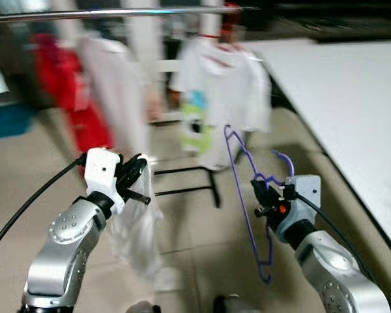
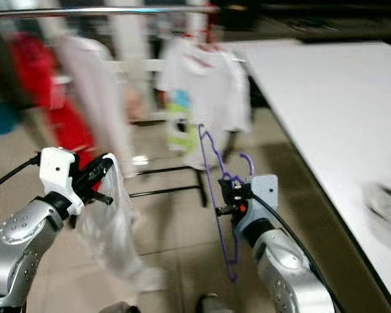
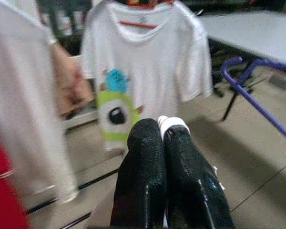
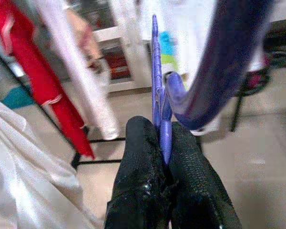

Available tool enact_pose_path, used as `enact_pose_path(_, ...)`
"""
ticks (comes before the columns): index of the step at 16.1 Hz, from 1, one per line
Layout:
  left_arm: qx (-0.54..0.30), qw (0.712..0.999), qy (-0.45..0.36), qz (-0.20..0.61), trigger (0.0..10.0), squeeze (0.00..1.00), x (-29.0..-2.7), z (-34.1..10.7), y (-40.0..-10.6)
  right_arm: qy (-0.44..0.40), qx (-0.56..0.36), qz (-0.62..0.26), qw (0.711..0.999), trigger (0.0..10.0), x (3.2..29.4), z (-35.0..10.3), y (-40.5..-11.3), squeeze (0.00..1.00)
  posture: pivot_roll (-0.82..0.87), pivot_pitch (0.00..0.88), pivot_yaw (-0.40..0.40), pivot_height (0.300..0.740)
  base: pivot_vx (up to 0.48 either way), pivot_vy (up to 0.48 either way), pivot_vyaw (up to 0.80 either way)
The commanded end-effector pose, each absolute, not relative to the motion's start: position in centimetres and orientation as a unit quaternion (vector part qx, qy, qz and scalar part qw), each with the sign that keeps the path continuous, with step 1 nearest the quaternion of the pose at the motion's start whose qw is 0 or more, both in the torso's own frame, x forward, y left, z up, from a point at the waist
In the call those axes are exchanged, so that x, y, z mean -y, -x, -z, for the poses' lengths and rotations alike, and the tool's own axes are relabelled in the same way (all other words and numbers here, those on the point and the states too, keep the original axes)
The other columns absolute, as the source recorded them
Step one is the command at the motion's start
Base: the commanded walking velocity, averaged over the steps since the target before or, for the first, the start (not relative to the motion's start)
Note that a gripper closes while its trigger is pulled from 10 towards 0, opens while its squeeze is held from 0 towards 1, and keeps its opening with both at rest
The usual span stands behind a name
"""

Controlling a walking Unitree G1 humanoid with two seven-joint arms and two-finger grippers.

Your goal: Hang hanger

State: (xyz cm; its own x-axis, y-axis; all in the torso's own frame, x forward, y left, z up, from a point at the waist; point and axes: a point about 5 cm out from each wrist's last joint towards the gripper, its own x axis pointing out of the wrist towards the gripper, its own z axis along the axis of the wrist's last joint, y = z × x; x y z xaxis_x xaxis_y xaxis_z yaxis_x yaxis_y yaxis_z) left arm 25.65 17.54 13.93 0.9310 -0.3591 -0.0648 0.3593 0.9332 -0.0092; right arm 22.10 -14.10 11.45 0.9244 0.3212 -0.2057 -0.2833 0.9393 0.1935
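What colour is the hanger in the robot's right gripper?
Purple hanger, pinched in the right gripper; clearest in the left eye view.

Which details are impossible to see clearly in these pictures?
- Purple hanger: head views blurred; the part between the right gripper fingers is hidden.
- White garment in the left gripper: its shape is smeared; fingers cover the held fabric.
- Rail: left end cut off by the frame.

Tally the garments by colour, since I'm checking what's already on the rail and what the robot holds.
White: 3, the printed T-shirt, a plain garment on the rail, and the cloth in the left gripper
Red: 1
Total: 4
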Motion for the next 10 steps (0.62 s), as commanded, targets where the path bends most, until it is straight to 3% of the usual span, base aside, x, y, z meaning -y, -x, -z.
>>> enact_pose_path(1, -0.027, 0.985, 0.020, 0.167, 0.0, 0.00, -17.8, -14.2, -25.1, -0.066, -0.105, -0.135, 0.983, 10.0, 14.3, -11.7, -22.1, 0.00, -0.01, 0.105, 0.021, 0.740, 0.000, 0.000, -0.80)
enact_pose_path(5, -0.035, 0.984, 0.024, 0.172, 0.0, 0.00, -17.1, -13.8, -25.5, -0.023, -0.098, -0.106, 0.989, 10.0, 15.3, -12.9, -21.8, 0.00, -0.03, 0.098, 0.032, 0.740, 0.000, 0.000, -0.80)
enact_pose_path(8, -0.036, 0.983, 0.023, 0.176, 0.0, 0.00, -16.7, -13.7, -25.7, -0.033, -0.043, -0.080, 0.995, 10.0, 15.7, -14.2, -22.1, 0.00, -0.06, 0.098, 0.028, 0.740, 0.000, 0.000, -0.80)
enact_pose_path(10, -0.033, 0.981, 0.031, 0.189, 0.0, 0.00, -15.9, -13.8, -25.8, -0.084, -0.078, -0.113, 0.987, 10.0, 14.9, -13.9, -21.8, 0.00, -0.08, 0.106, 0.027, 0.740, 0.000, 0.000, -0.78)
